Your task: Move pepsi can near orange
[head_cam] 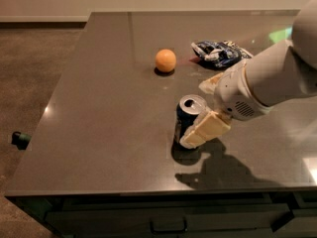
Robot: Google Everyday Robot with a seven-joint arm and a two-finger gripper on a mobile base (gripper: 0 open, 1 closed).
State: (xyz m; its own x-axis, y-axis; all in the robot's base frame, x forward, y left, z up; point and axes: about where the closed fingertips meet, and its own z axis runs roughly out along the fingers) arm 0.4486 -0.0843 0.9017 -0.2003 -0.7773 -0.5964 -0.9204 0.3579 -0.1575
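**Blue pepsi can [185,119] stands between the spread jaws**

Grey and shiny, the surface [109,113] holds three things. The pepsi can stands upright near the front edge, a little right of the middle. Its silver top faces up and its side is dark blue.

The gripper [196,114] is at the can, low over the surface. It comes in from the right on a big white arm [277,78]. The jaws are spread, with the can in the gap between them. One cream finger [205,129] lies slanted across the front of the can, on its lower right side. The other cream finger [210,83] is behind the can, just past its top. I cannot tell if the fingers are pressing on the can or only close to it.

The orange [165,60] is round and smooth. It sits farther back on the surface and a bit to the left of the can. The two are well apart, with bare grey surface between them.

A blue and white snack bag [220,52] lies flat to the right of the orange, near the arm.

A dark shadow [218,170] of the arm and can falls on the surface in front of the can.
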